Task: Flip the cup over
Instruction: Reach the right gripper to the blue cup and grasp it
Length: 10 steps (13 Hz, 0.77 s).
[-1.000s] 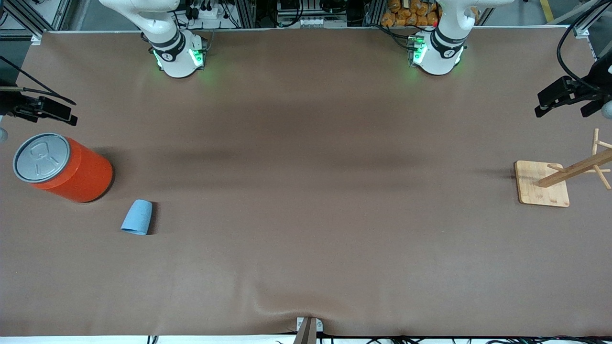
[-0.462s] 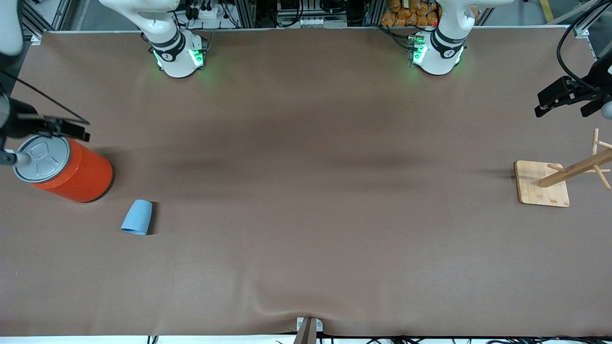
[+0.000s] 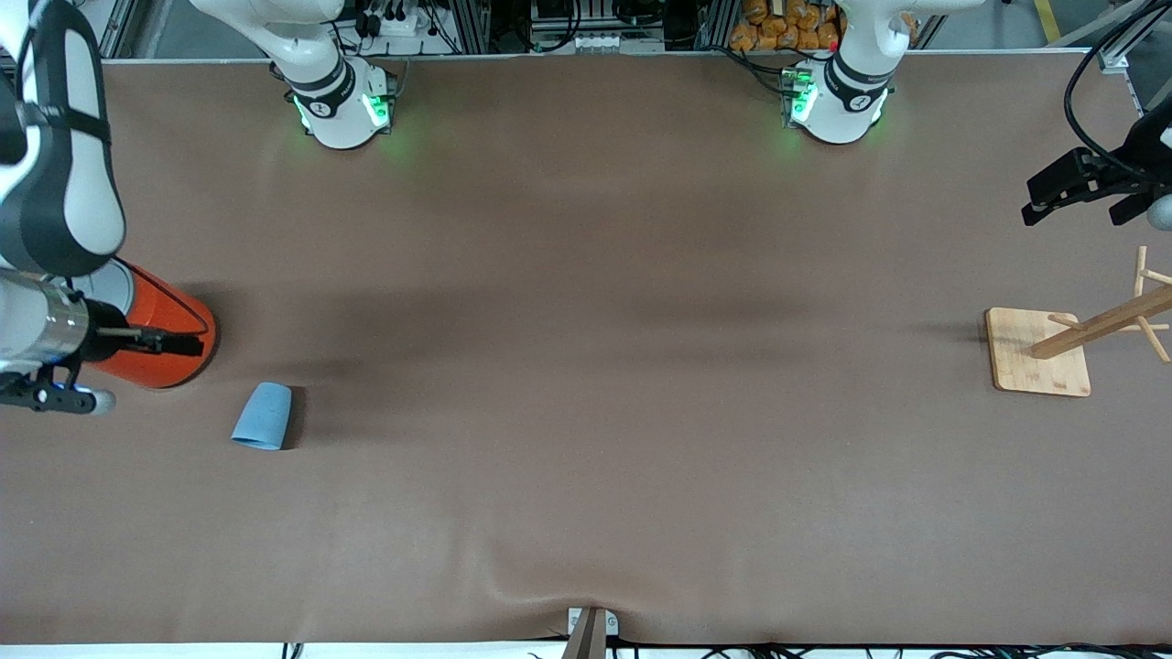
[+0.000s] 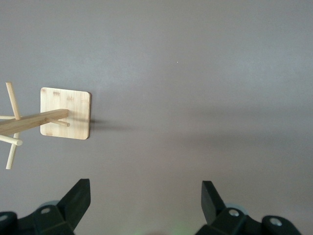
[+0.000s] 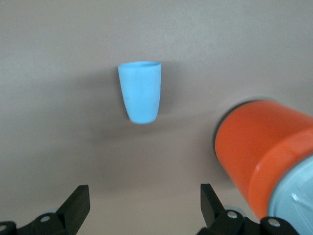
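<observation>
The cup (image 3: 263, 416) sits low in the front view on the counter (image 3: 586, 412), toward the right arm's end. Its wide end shows lowest there, and I cannot tell whether it lies or stands. Nothing touches it. Just above it in that view, nearer the counter's edge, stands the orange can (image 3: 169, 334), close to the cup but apart from it.

The right pincer (image 5: 145, 196) hangs over the counter by the can, its fingers (image 5: 78, 200) spread wide and empty, with cup and can both in its wrist view.

At the left arm's end stands a wooden rack (image 3: 1039, 352). The left pincer (image 4: 145, 191) waits above the counter near it, released and holding nothing.
</observation>
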{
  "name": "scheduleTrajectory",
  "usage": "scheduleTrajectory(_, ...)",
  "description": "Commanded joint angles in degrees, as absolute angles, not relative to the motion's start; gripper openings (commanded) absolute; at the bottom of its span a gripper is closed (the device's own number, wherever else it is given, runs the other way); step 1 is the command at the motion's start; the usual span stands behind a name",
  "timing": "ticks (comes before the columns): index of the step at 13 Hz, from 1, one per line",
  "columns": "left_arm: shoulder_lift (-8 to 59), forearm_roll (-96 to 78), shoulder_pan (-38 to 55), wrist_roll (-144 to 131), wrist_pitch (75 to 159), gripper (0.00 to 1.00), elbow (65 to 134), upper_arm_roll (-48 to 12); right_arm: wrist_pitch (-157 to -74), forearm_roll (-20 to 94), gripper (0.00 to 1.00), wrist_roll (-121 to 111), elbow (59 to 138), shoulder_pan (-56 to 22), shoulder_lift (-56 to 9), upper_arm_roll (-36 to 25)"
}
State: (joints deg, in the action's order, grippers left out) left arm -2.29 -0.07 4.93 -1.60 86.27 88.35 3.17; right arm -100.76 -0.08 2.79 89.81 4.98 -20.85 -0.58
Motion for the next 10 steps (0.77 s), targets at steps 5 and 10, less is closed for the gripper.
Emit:
scheduleTrajectory(5,-2.0,-0.7,4.5,-1.3,85.4,1.00,87.5,2.9,-121.5,-1.0,1.00,-3.4,94.6,4.8,-29.3,0.0)
scheduleTrajectory(10,-2.0,-0.8,4.6,-1.3,85.4,1.00,87.6,2.9,-131.5,-1.0,1.00,-3.1,95.1,4.7,-36.8,0.0)
